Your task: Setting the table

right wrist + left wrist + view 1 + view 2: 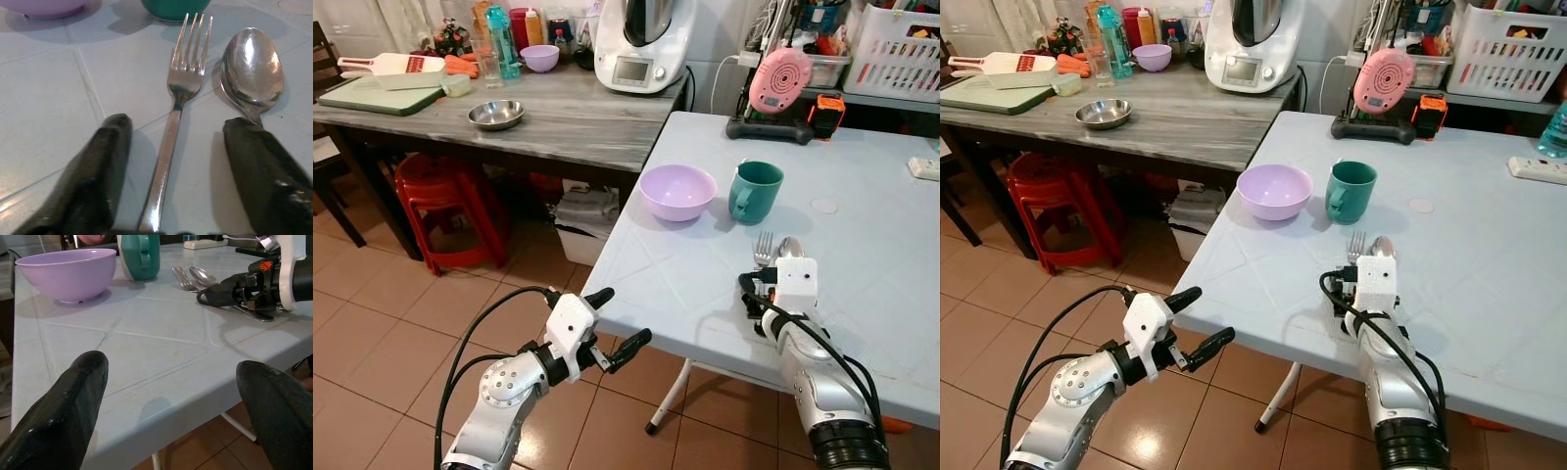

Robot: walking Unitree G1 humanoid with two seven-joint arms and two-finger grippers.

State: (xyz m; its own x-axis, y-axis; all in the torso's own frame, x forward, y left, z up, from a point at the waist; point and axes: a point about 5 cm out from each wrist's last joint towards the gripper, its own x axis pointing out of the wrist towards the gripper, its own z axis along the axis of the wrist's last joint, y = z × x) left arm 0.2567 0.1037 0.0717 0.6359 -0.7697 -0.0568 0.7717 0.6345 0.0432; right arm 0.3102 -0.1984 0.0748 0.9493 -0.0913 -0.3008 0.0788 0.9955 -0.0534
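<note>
The two black fingers of the right gripper [168, 196] are spread wide and lie flat on the pale blue table [862, 284], near its front edge; they hold nothing. One fork [177, 98] lies between them, its handle running back under the wrist. One spoon [252, 71] lies just beside the fork, and the tip of one finger covers the start of its handle. The left gripper [625, 321] hangs in the air off the table's front left corner, over the tiled floor [372, 304]; its two fingers are also wide apart and empty.

Farther in, near the table's left edge, stands one purple bowl [677, 191]. One green mug [755, 191] stands upright just to its right, close but apart. At the far edge is one pink round device [780, 80] on a black stand.

To the left is a grey wooden table [568, 113] with one steel bowl [495, 115], a second, smaller purple bowl [540, 58] and one white kitchen machine [644, 44]. Red stools [445, 201] are stacked beneath it.
</note>
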